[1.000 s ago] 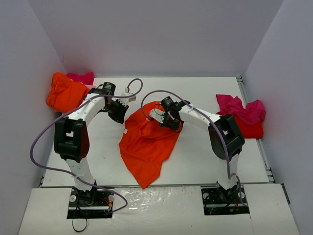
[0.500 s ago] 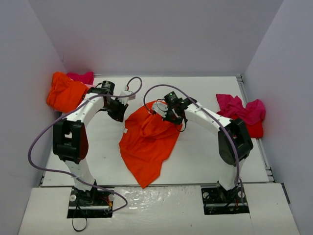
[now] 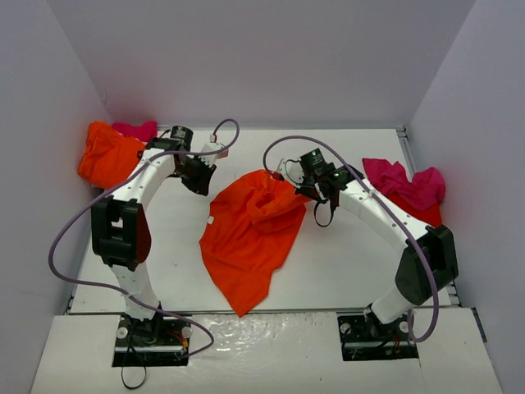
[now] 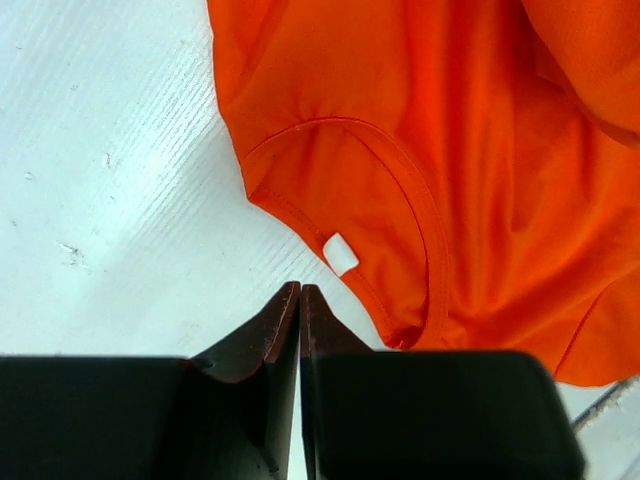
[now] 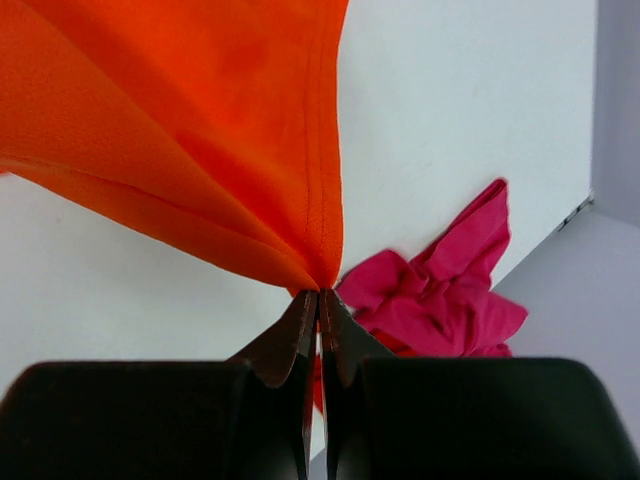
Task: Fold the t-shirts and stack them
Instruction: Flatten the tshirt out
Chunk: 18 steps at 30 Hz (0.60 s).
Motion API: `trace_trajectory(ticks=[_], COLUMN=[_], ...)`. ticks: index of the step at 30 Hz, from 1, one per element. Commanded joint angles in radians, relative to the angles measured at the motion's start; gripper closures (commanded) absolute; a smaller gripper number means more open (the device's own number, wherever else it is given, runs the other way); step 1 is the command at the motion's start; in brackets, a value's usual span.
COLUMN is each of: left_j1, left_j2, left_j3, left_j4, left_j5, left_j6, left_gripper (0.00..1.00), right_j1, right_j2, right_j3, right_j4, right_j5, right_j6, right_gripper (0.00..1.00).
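Right pincer (image 5: 318, 295) pinches the orange shirt (image 3: 246, 238) by its far edge. Left pincer (image 4: 300, 290), pressed together and empty, sits just short of the collar (image 4: 432, 240)

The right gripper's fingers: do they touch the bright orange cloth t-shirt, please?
Touching. The right wrist view shows the shut fingers pinching a gathered edge of the bright orange cloth t-shirt.

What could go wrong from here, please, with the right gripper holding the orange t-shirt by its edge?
The right gripper pinches the orange t-shirt by only a thin fold of hem, so the cloth might slip out. The left gripper is shut and empty close to the collar, so one-sided pulling could bunch the shirt further. Drawn rightward, it may land on the magenta t-shirt.
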<state>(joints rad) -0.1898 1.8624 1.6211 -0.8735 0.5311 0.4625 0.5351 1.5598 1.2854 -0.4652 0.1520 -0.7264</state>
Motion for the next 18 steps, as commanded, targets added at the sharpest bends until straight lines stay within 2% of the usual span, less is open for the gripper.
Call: trace_trajectory(ticks=[1, 5, 11, 14, 18], left_j1=[-0.028, -0.045, -0.05, -0.063, -0.083], left_j2=[0.093, 0.263, 0.55, 0.619, 0.648], left_j3=[0.208, 0.455, 0.85, 0.938, 0.948], left_j4=[-0.097, -0.224, -0.368, -0.36, -0.322], left_j5=[0.013, 0.055, 0.17, 0.185, 0.216], left_j6=[0.034, 0.053, 0.025, 0.009, -0.004], left_gripper=[0.97, 0.89, 0.86, 0.86, 0.86], right_j1=[-0.043, -0.063, -0.059, -0.058, -0.056], right_j2=[-0.095, -0.139, -0.166, -0.172, -0.18], right_j3=[-0.075, -0.097, -0.107, -0.117, -0.129], right_j4=[-0.052, -0.095, -0.125, -0.137, -0.147], right_j5=[0.092, 0.099, 0.077, 0.084, 0.08], right_j6=[-0.01, 0.005, 0.049, 0.062, 0.074], right_gripper=[1.0, 1.0, 1.0, 1.0, 1.0])
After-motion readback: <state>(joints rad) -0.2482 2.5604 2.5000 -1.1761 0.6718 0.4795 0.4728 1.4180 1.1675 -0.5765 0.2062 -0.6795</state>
